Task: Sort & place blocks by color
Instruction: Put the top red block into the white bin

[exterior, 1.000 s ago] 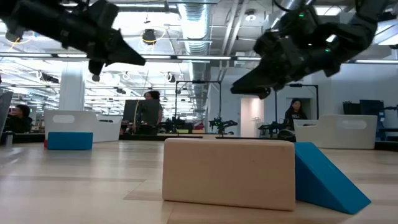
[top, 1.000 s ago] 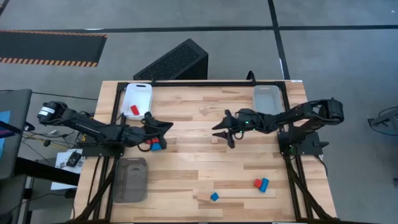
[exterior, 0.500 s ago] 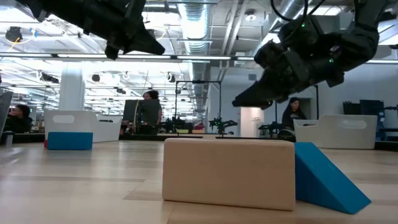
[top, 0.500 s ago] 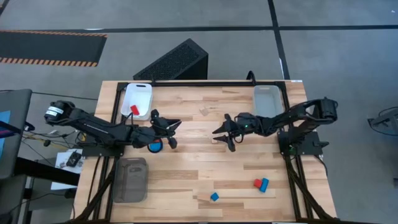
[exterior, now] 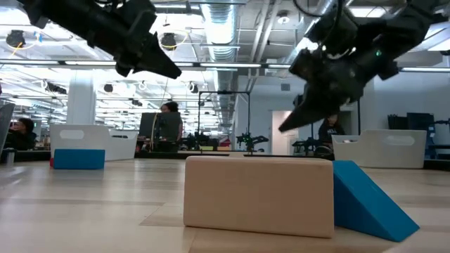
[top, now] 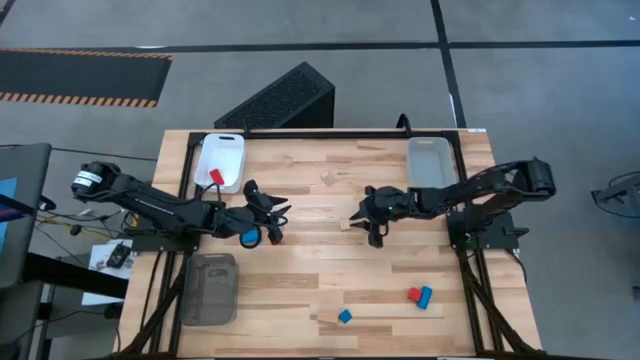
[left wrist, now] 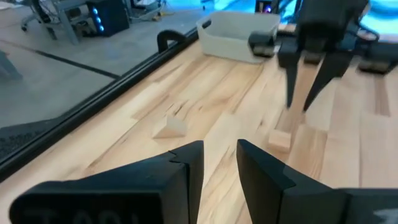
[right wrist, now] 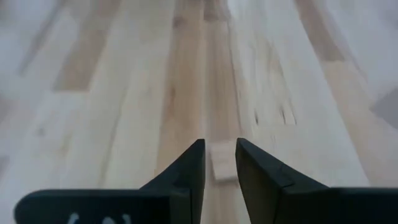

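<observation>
Wood block (right wrist: 222,167) | below R fingers (right wrist: 219,163), untouched | tabletop (top: 330,270)

Both arms are thin and black. The left claw (top: 273,220) and right claw (top: 367,227) each have two dark, pointy fingers (left wrist: 186,163). The left arm's far end has a round white part.

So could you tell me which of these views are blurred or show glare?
Right wrist view: table soft, the small wood block ahead of the fingers blurred. Left wrist view: blue glare along the far edge. Low view: near wood block sharp, arms dark against ceiling lights.
</observation>
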